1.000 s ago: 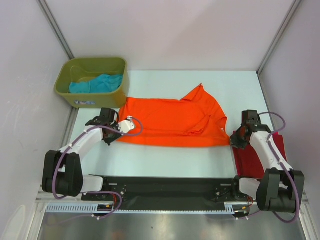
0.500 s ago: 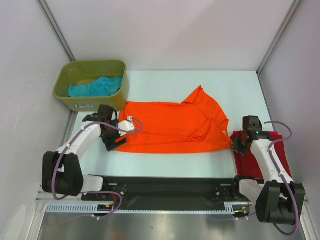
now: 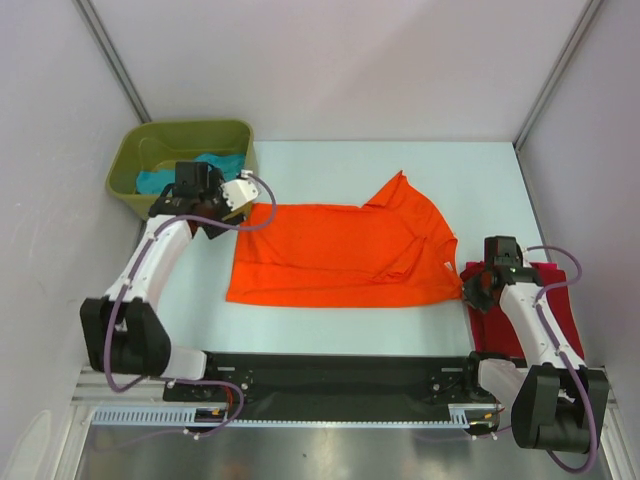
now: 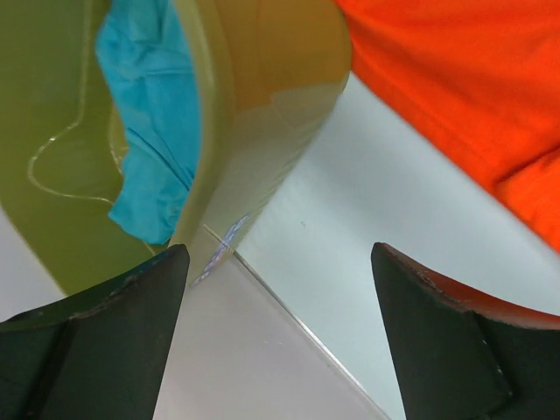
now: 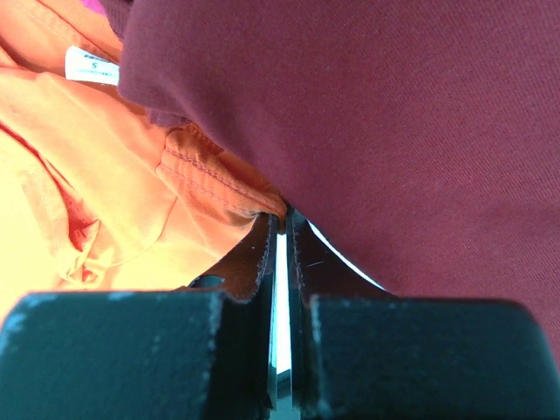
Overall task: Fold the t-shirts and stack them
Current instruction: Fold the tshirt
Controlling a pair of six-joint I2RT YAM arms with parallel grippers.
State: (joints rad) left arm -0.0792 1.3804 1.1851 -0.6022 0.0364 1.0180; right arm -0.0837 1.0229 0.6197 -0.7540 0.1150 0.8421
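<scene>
The orange t-shirt (image 3: 340, 255) lies spread on the table, its small white label (image 5: 91, 66) near its right end. My left gripper (image 3: 212, 218) hangs open and empty by the shirt's far-left corner, next to the bin; between its jaws (image 4: 280, 262) bare table, the wall and the bin's corner show. My right gripper (image 3: 472, 285) is shut on the orange shirt's right corner (image 5: 219, 188), jaws (image 5: 282, 217) pinched at the hem. Beside it lies the dark red t-shirt (image 3: 555, 290), filling the right part of the right wrist view (image 5: 394, 114). The teal t-shirt (image 3: 155, 180) sits crumpled in the bin (image 4: 149, 114).
The olive-green bin (image 3: 135, 160) stands at the back left, its corner (image 4: 262, 87) close to my left fingers. White walls enclose the table on three sides. The black arm rail (image 3: 340, 375) runs along the near edge.
My left gripper has opened, let go of the orange shirt's left edge and swung back toward the bin. My right gripper, still shut, has pulled the shirt's right corner slightly nearer.
</scene>
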